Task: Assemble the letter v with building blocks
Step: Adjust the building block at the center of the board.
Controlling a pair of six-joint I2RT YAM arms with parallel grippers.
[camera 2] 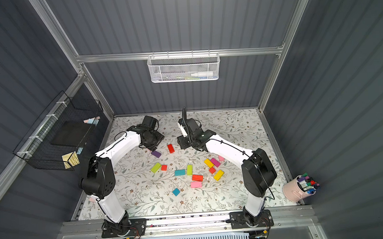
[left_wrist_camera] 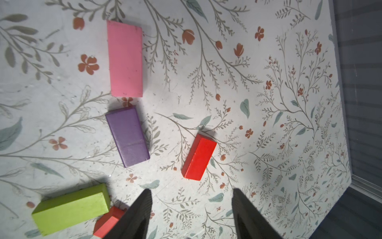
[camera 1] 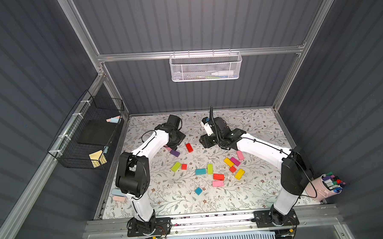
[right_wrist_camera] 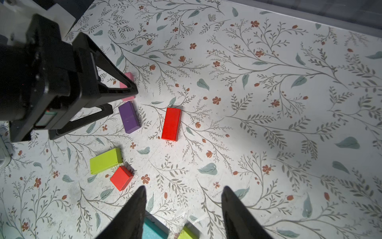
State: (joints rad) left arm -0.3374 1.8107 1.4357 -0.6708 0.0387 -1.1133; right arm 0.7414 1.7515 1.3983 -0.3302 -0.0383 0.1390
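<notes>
Early in the V, I think - my left hand (left_wrist_camera: 191, 190) hangs open, empty; I'd next reach for the red block (left_wrist_camera: 198, 157) just ahead.

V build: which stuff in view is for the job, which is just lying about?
Job: purple block, red block, lime block, teal block, yellow block, pink block, plus the remaining coloured blocks.
Lying about: marker cup, sticky notes, white basket, pastel cases.
</notes>
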